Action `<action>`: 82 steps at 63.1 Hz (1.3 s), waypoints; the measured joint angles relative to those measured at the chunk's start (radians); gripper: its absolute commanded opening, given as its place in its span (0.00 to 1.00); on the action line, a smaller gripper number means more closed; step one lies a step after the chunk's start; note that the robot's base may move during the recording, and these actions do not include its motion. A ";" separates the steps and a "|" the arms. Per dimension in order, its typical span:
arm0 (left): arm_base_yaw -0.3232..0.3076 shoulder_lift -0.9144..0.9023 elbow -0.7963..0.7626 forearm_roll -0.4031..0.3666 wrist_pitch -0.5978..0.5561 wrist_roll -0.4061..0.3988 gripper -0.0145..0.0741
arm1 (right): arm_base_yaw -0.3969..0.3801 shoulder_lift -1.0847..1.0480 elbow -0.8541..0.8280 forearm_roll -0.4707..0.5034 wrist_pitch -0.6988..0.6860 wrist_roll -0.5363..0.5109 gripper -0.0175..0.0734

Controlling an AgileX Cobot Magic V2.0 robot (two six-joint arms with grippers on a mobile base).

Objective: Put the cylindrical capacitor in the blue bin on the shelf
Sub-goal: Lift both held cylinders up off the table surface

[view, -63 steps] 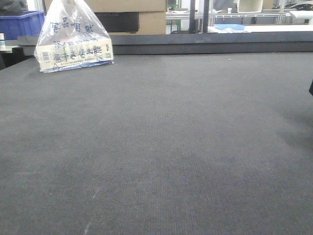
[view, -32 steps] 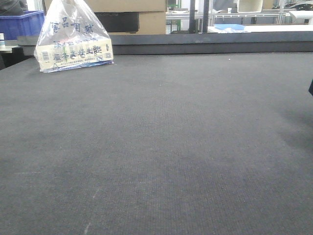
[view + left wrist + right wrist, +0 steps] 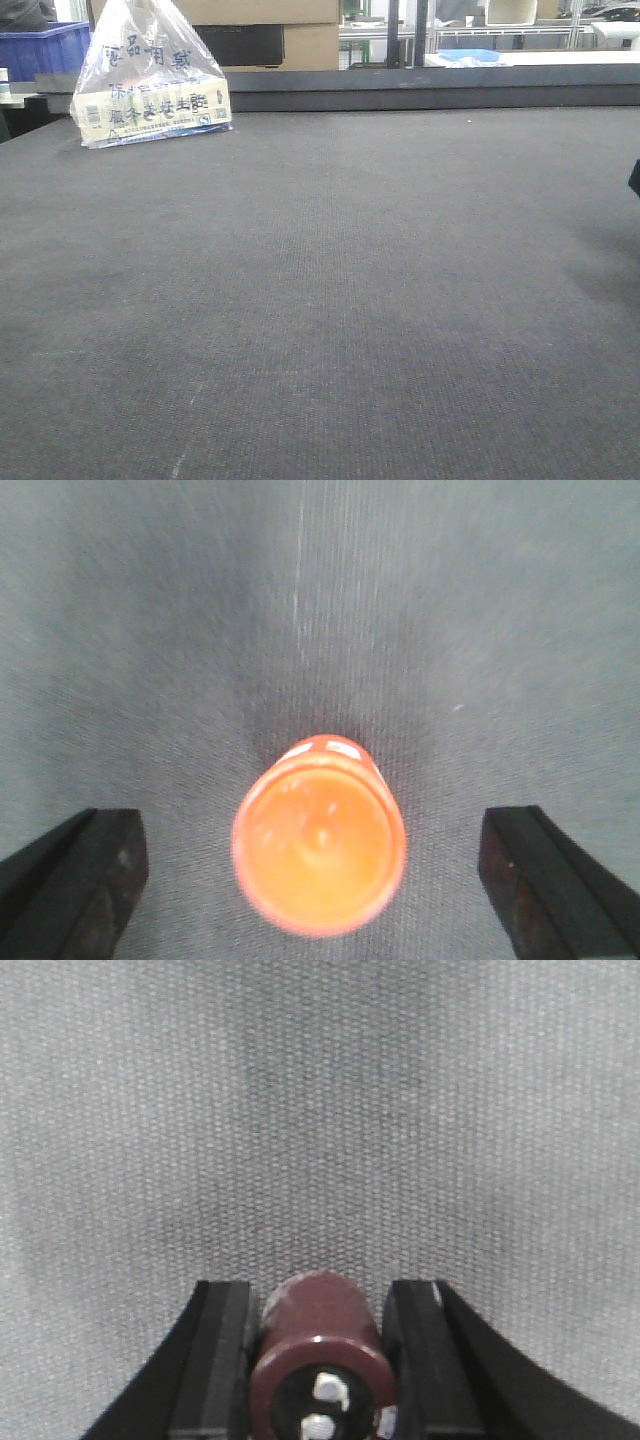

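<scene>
Front view, table [image 3: 330, 300]: a dark grey textured mat is covering it and filling most of the view.
Front view, plastic bag [image 3: 150, 75]: it is standing at the far left of the table, printed with blue characters, with pale packs showing through it.
Front view, blue crate [image 3: 45, 48]: it is sitting beyond the table's far left edge; what is carrying it cannot be told.
Front view, cardboard boxes [image 3: 300, 30]: they are stacking up behind the bag, past the table's raised back edge.
Front view, arms: only a dark sliver is showing at the right edge; neither end effector nor the capacitor is showing here.
Left wrist view, left end effector [image 3: 310, 830]: it is hanging wide open over the mat, its 2 black fingers [image 3: 75, 880] showing at the lower corners.
Left wrist view, orange cylinder [image 3: 318, 845]: it is standing upright on the mat between the fingers, seen end-on and blurred, touching neither.
Right wrist view, right end effector [image 3: 320, 1305]: it is clamping the capacitor from both sides.
Right wrist view, capacitor [image 3: 320, 1345]: the maroon cylinder is lying lengthwise between the fingers [image 3: 225, 1345], its dark end with 2 silver terminals [image 3: 325, 1390] facing the camera.
Right wrist view, contact with the mat: cannot tell.
</scene>
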 measured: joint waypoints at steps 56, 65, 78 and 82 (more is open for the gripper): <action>0.033 0.140 0.000 -0.079 -0.029 0.000 0.04 | 0.000 -0.017 0.000 0.000 -0.015 0.000 0.01; 0.033 0.052 0.000 -0.079 -0.070 0.000 0.04 | 0.000 -0.085 0.000 0.000 -0.015 0.000 0.01; 0.033 -0.149 0.025 -0.100 -0.185 0.024 0.04 | 0.000 -0.238 0.020 0.000 -0.105 0.000 0.01; 0.033 -0.216 0.062 -0.133 -0.237 0.076 0.04 | 0.000 -0.282 0.046 0.000 -0.173 0.000 0.01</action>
